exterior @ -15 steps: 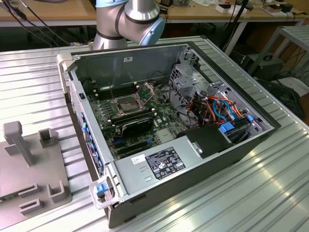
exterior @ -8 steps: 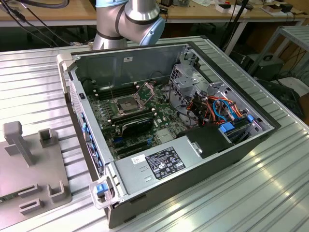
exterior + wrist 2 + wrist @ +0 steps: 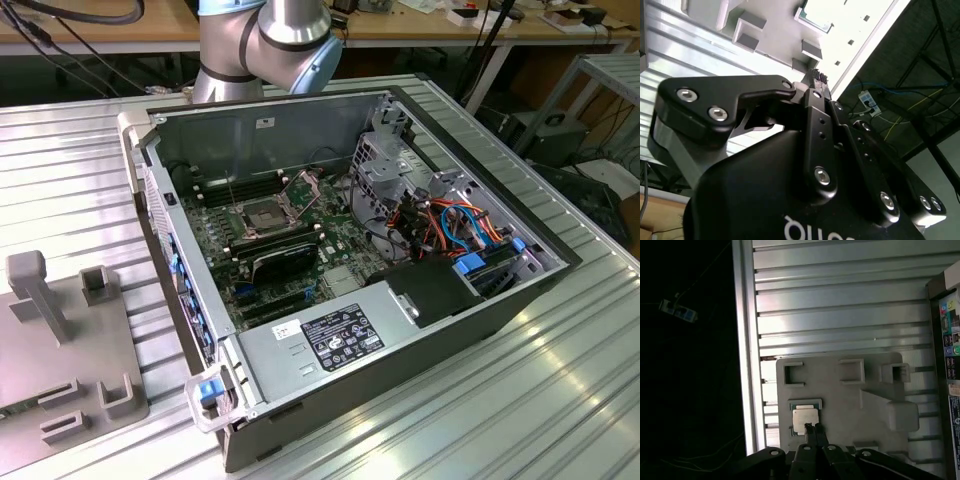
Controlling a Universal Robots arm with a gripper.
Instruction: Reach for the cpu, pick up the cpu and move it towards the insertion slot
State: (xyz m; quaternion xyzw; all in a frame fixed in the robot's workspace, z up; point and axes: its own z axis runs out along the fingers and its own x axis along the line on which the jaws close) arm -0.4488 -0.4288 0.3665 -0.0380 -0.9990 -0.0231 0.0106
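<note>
On a ribbed metal table, the cpu is being held square by a grey fixture for the closed, empty gripper.

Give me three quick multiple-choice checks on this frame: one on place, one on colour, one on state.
1. The chip lies: A on the floor; B on the grey holder plate; C on bare table slats.
2. The cables in the computer case are: A orange and blue; B green and yellow; C all white.
3. The socket's cover plate is: A clamped flat; B missing; C swung up open.
Key: B, the first wrist view shows it seated in a pocket of the plate; A, those colours show in the exterior view; C, the plate stands tilted above the dark centre.
</note>
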